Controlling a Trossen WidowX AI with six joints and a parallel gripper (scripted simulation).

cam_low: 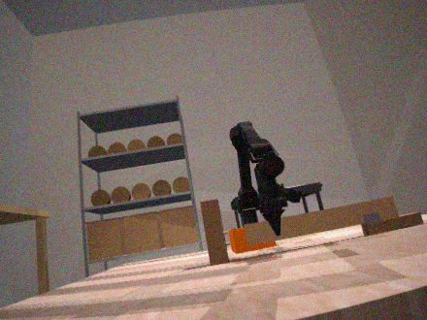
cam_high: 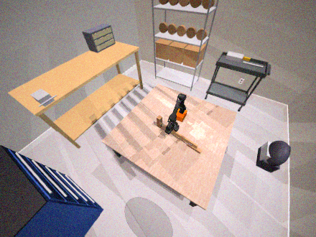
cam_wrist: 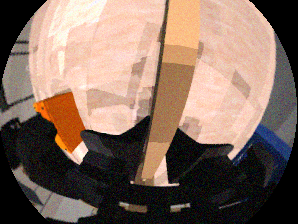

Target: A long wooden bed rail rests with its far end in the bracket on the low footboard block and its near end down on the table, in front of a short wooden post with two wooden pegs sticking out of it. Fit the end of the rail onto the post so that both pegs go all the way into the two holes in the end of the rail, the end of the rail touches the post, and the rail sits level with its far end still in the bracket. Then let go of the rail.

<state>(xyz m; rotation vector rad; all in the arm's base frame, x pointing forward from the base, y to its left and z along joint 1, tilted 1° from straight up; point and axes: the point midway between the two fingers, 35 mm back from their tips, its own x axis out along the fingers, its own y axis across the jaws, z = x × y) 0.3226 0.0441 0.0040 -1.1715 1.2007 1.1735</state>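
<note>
Claw clamped on rail, near end raised.
My black parallel-jaw claw [cam_low: 276,227] grips the long light-brown wooden rail [cam_low: 330,218] near its end; the short upright wooden post [cam_low: 214,239] stands just beyond, apart.

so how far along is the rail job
Done: the pincer is shut on the rail near its post end, which is off the table. In hand: carrying that end toward the post; a gap shows between them. Left: seat the pegs, level, release.
</note>
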